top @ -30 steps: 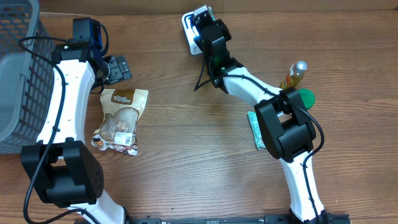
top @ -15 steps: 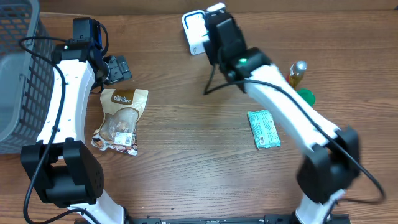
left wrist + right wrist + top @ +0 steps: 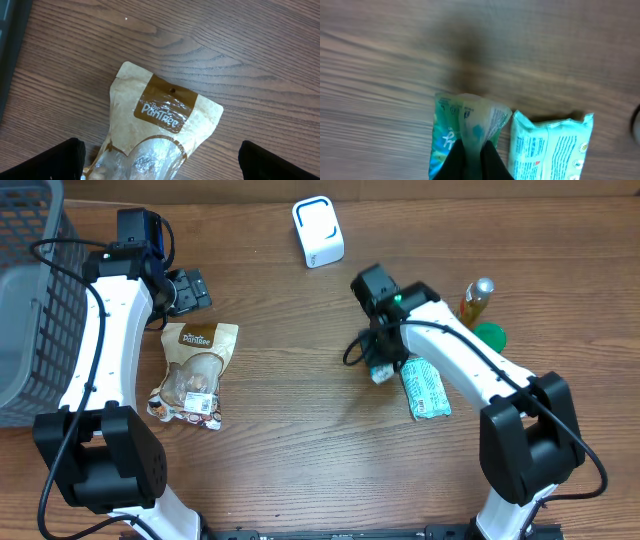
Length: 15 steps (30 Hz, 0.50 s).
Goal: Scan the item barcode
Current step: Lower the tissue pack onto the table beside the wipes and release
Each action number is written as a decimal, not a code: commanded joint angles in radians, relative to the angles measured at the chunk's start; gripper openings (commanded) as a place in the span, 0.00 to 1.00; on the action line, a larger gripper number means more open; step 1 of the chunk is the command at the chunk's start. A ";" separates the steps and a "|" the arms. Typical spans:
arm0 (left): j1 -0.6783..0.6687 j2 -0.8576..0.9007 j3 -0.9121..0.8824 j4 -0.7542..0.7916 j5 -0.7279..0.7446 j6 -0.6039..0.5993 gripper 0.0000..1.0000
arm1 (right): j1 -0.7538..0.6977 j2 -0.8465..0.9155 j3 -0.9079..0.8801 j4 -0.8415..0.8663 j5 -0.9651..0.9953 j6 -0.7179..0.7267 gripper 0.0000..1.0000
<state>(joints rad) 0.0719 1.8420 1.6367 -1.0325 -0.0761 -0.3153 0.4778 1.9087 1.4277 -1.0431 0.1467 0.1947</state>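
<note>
Off to the left of my left hand (image 3: 186, 288) sits the grey basket (image 3: 30, 310), well apart from the fingers; that hand is spread wide with nothing in it; in its wrist view the fingertips (image 3: 60, 160) show at the two bottom corners, and the brown snack pouch (image 3: 160, 130) lies flat on the wood table (image 3: 240, 55) between them; moving right, the white box (image 3: 318, 232) with the blue outline stands well up-table from my right hand (image 3: 383, 366), touching nothing; the right hand is pinched tight on the crimped end of a small teal packet (image 3: 467, 117), which sticks out ahead of the fingers; just right of that hand a second teal packet (image 3: 552, 145) lies flat, close beside the held one, can't tell if they touch; further right of the hand are a bottle (image 3: 476, 300) and something round and green (image 3: 491, 336) next to it.
</note>
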 commanded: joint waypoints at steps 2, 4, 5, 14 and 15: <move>-0.006 -0.010 0.008 0.001 -0.009 0.001 1.00 | -0.024 -0.001 -0.077 0.054 0.090 0.023 0.29; -0.006 -0.010 0.008 0.001 -0.009 0.000 1.00 | -0.031 -0.001 -0.083 0.062 0.089 0.032 0.45; -0.006 -0.010 0.008 0.001 -0.009 0.001 1.00 | -0.033 -0.001 -0.083 0.067 0.089 0.047 0.46; -0.006 -0.010 0.008 0.001 -0.009 0.001 1.00 | -0.032 -0.001 -0.083 0.239 -0.169 0.072 0.49; -0.006 -0.010 0.008 0.001 -0.009 0.001 0.99 | -0.029 -0.001 -0.083 0.270 -0.257 0.072 0.52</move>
<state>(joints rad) 0.0719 1.8420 1.6367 -1.0321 -0.0761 -0.3153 0.4465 1.9095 1.3457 -0.8104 0.1051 0.2546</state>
